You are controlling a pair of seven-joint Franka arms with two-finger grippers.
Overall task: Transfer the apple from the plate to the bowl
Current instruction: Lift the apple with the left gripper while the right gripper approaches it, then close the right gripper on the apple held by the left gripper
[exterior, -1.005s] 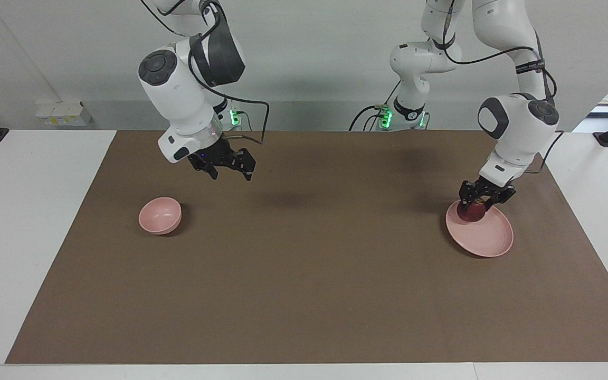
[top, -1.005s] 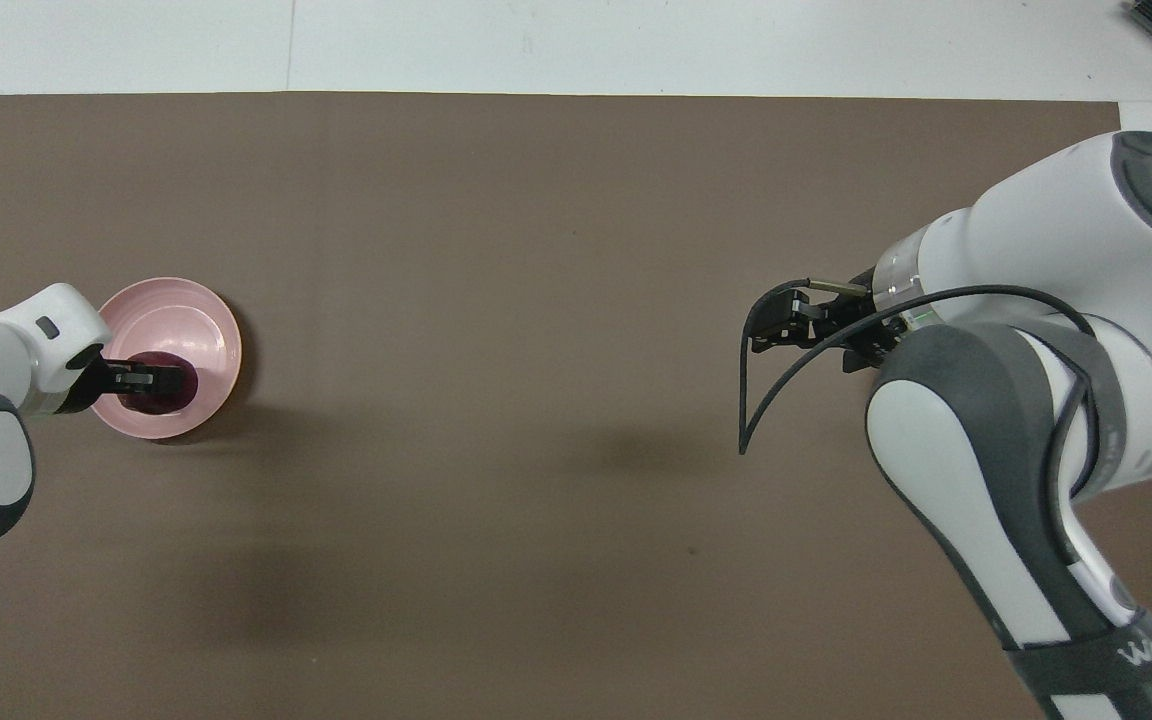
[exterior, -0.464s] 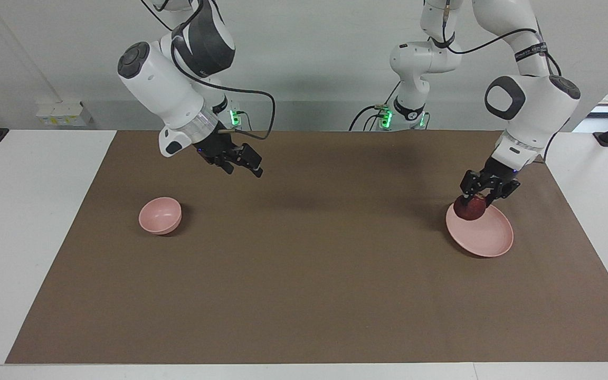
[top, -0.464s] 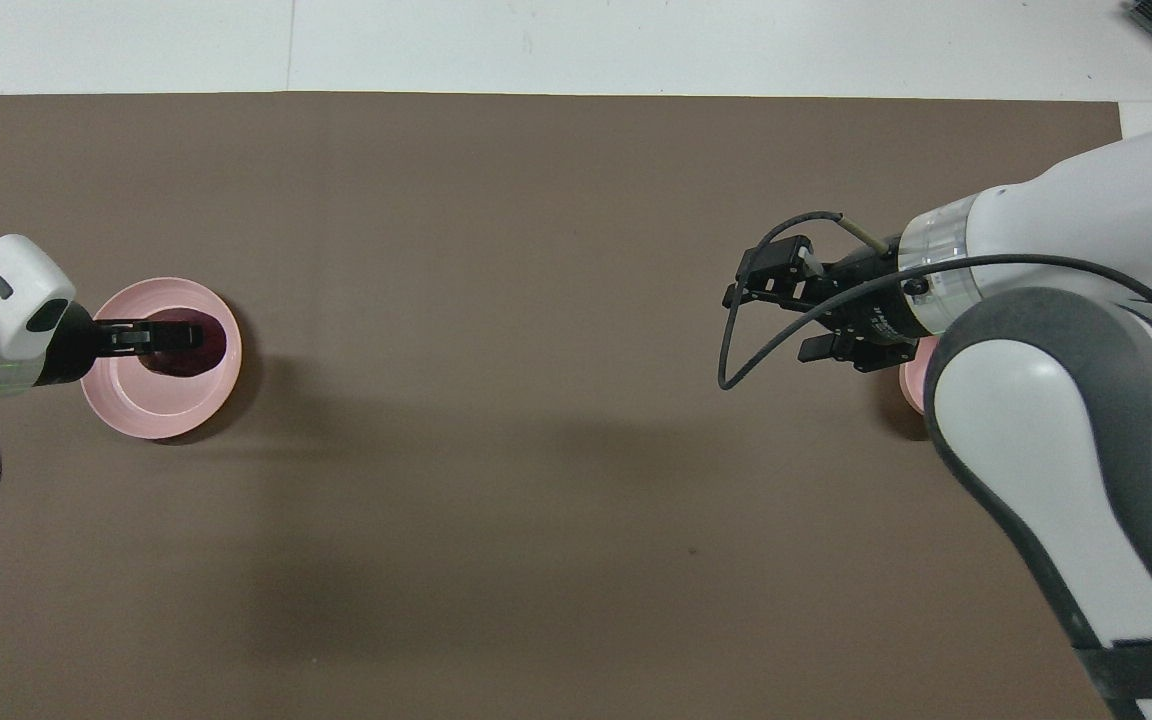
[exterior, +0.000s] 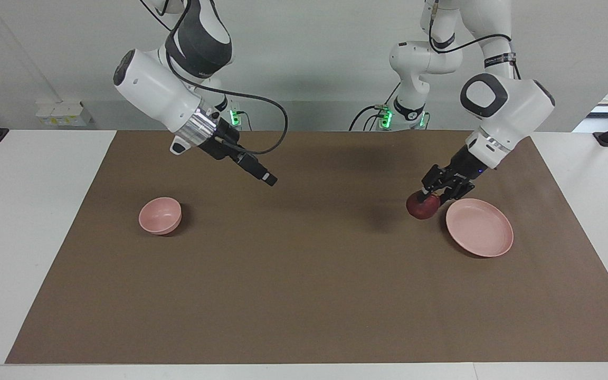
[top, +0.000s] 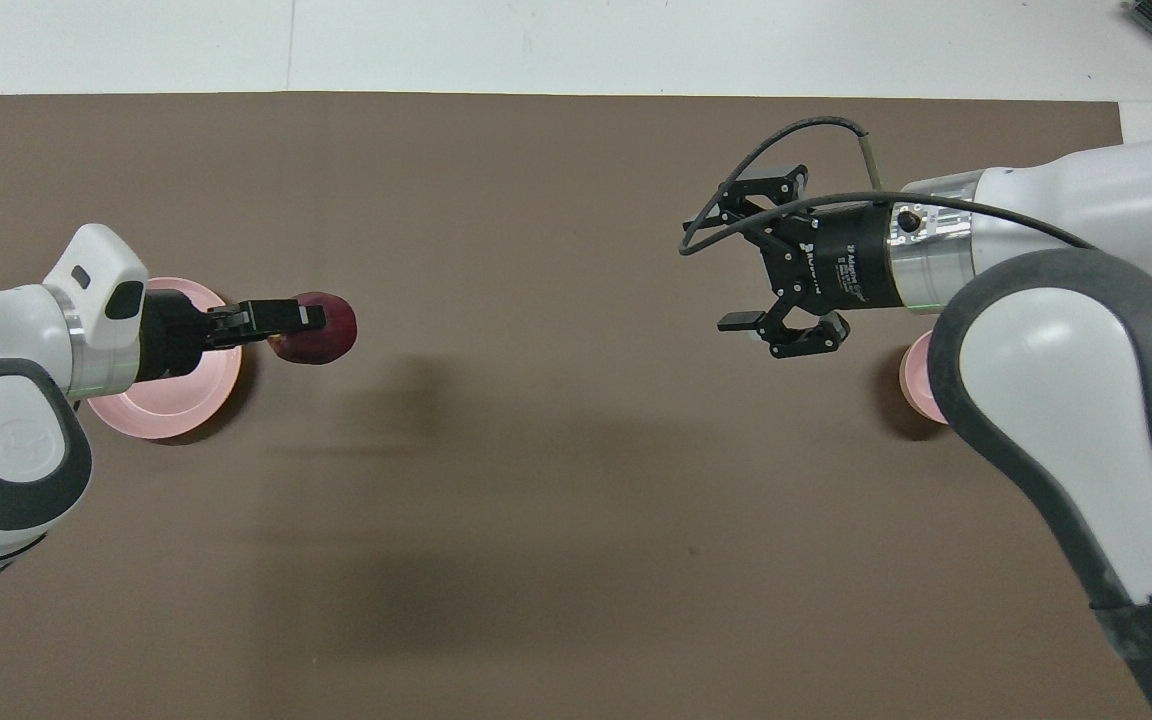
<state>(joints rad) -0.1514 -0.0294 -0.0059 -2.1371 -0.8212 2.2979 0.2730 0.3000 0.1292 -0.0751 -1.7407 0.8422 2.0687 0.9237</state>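
Apple, small and dark red, hangs in the air, clamped between the closed fingers of the left gripper. It is over the brown mat just beside the plate's rim, on the side toward the middle of the bench. A second ago it sat low on the plate with the gripper around it; since then it has been lifted and carried off the plate. The pale pink plate lies toward the left arm's end of the bench and now holds nothing. The small pink bowl sits toward the right arm's end, unmoved. The right gripper is raised over the mat between the bowl and the bench's middle, its fingers spread wide and holding nothing; it has turned and reached toward the middle since the earlier frame. Small white lettering on its black body is too small to read.
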